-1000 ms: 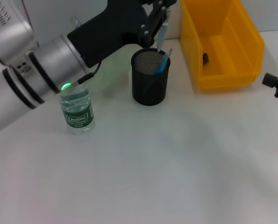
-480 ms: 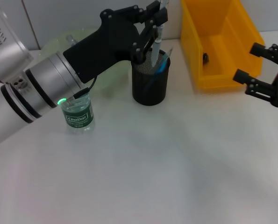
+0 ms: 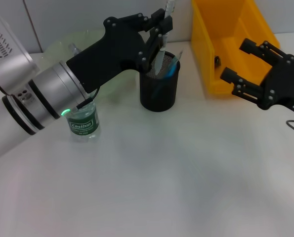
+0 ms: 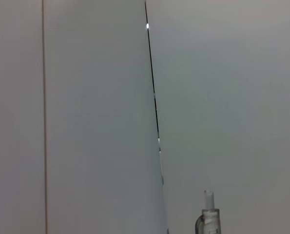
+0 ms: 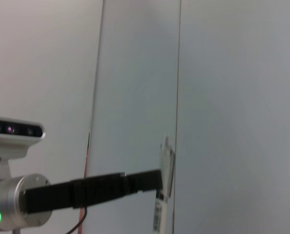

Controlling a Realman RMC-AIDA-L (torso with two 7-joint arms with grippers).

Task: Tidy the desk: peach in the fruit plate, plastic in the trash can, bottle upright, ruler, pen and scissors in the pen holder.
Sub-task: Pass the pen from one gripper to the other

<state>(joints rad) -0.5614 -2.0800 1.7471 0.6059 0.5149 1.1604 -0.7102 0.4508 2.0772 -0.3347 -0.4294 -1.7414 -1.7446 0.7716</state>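
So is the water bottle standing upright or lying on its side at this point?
Upright. In the head view the bottle stands on its base on the table, label level, its top hidden behind the left arm.

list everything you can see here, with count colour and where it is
pen holder: 1, black mesh, back centre of table, blue item inside
pen: 1, clear/white, upright over the pen holder, held by left end effector
bottle: 1, clear with green label, upright, left of the pen holder
trash can: 1, yellow, back right
fruit plate: 1, pale green, back left, mostly hidden by the arm
table: 1, white
left end effector: 1, black, above the pen holder
right end effector: 1, black, open, in front of the trash can
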